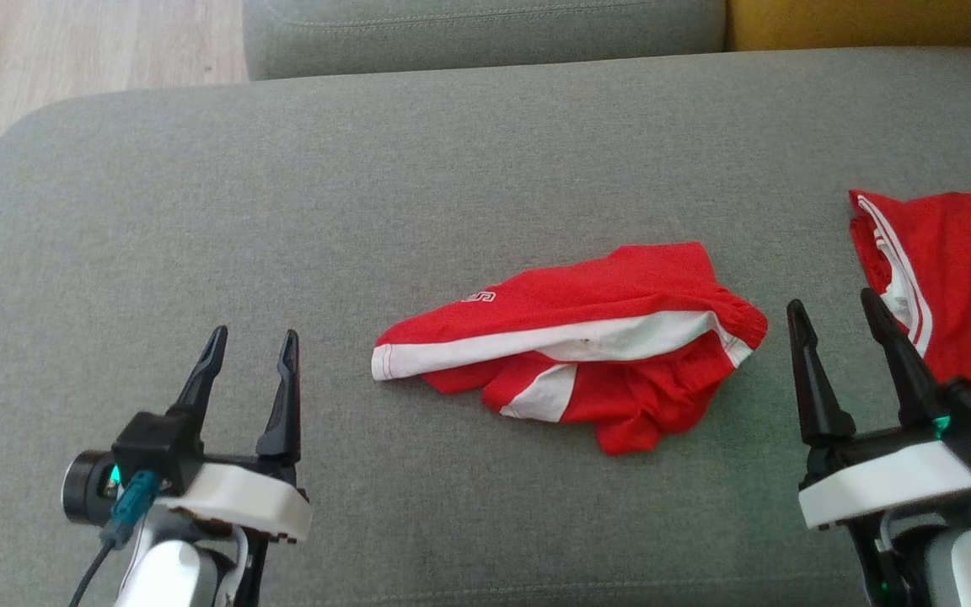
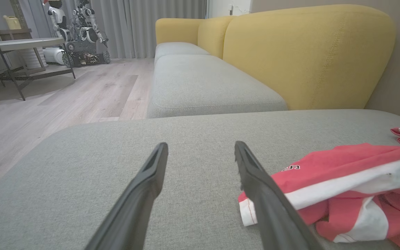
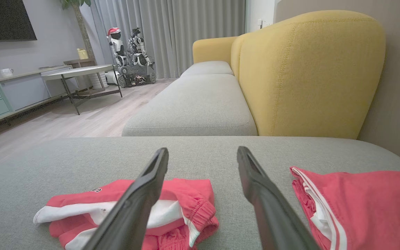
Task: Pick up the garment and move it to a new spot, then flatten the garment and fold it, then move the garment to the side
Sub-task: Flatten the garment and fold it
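Observation:
A crumpled red garment (image 1: 587,337) with white stripes lies in the middle of the grey sofa cushion (image 1: 367,169); it also shows at the right of the left wrist view (image 2: 342,184) and at the lower left of the right wrist view (image 3: 123,208). My left gripper (image 1: 251,339) hovers open to its left, nothing between the fingers (image 2: 151,180). My right gripper (image 1: 834,305) stands open just right of the garment, empty, its fingers (image 3: 252,180) apart.
A second red garment (image 1: 949,270) with white trim lies at the cushion's right edge, next to my right gripper (image 3: 356,205). A yellow sofa back (image 3: 307,73) rises behind. Wooden floor (image 2: 64,100), a table (image 2: 16,45) and another robot (image 2: 78,34) lie beyond the cushion's left edge.

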Available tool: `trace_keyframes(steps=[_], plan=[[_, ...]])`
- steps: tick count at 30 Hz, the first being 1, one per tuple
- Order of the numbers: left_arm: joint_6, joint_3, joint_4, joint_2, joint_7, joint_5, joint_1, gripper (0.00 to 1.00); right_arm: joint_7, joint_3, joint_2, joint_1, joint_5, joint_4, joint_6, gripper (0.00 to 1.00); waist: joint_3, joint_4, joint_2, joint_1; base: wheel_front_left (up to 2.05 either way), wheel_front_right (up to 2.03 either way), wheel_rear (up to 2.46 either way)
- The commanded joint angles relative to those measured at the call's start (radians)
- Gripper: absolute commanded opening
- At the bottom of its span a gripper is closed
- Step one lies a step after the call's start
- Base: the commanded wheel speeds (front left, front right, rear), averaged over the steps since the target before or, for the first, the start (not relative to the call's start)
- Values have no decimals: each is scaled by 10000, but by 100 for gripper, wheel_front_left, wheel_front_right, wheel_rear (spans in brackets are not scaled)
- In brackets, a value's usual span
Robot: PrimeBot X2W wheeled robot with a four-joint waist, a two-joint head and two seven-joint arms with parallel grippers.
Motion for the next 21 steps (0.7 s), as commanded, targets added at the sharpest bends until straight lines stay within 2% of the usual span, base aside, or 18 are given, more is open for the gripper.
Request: trace_keyframes(steps=[1, 11, 16, 21], plan=[[86, 358, -413, 210, 24, 28, -282, 100, -94, 173, -6, -96, -21, -376, -9, 100, 12, 12, 0, 0, 0, 0, 0], [-7, 142, -258, 240, 175, 31, -629, 100, -45, 144, 77, -171, -8, -331, -9, 100, 168, 23, 0, 0, 0, 0, 0], [-598, -330, 298, -48, 586, -238, -1496, 100, -23, 240, 120, -358, 62, -352, -9, 100, 508, -108, 0, 0, 0, 0, 0], [-1069, -581, 1799, -326, 1321, -673, -2245, 100, -36, 316, 145, -504, 132, -247, -9, 100, 844, -395, 0, 0, 0, 0, 0]])
